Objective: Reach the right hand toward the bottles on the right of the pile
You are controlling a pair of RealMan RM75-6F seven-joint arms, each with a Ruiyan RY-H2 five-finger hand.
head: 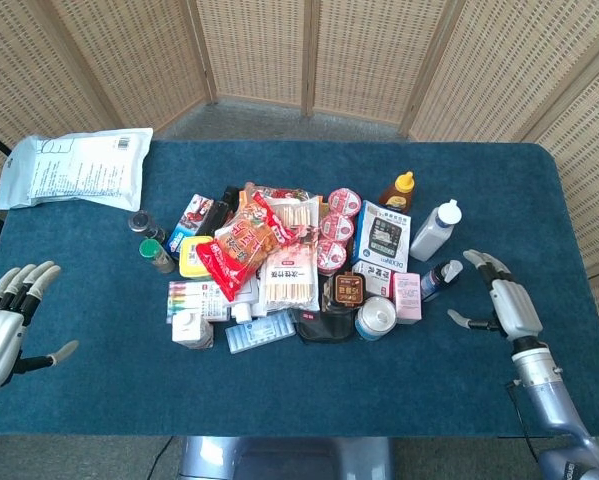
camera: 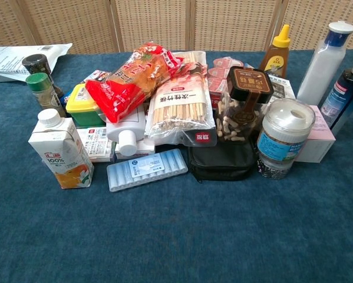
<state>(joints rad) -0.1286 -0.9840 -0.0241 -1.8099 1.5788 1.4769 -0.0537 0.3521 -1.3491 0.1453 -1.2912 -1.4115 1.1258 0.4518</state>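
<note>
On the right of the pile stand a tall white bottle (head: pixel 436 229) (camera: pixel 325 61) and a dark blue bottle with a white cap (head: pixel 439 279) (camera: pixel 345 94). An amber honey bottle (head: pixel 397 190) (camera: pixel 276 53) stands behind them. My right hand (head: pixel 501 303) hovers open over the blue cloth, fingers apart, a short way right of the dark blue bottle and touching nothing. My left hand (head: pixel 7 322) hovers open at the table's left edge, far from the pile. The chest view shows neither hand.
The pile holds a red snack bag (head: pixel 241 243), a chopsticks pack (head: pixel 291 265), a nut jar (head: pixel 349 290), a clear jar (head: pixel 375 318), a pink box (head: pixel 408 296) and a juice carton (head: pixel 191 328). A white pouch (head: pixel 74 166) lies far left. Woven screens stand behind the table.
</note>
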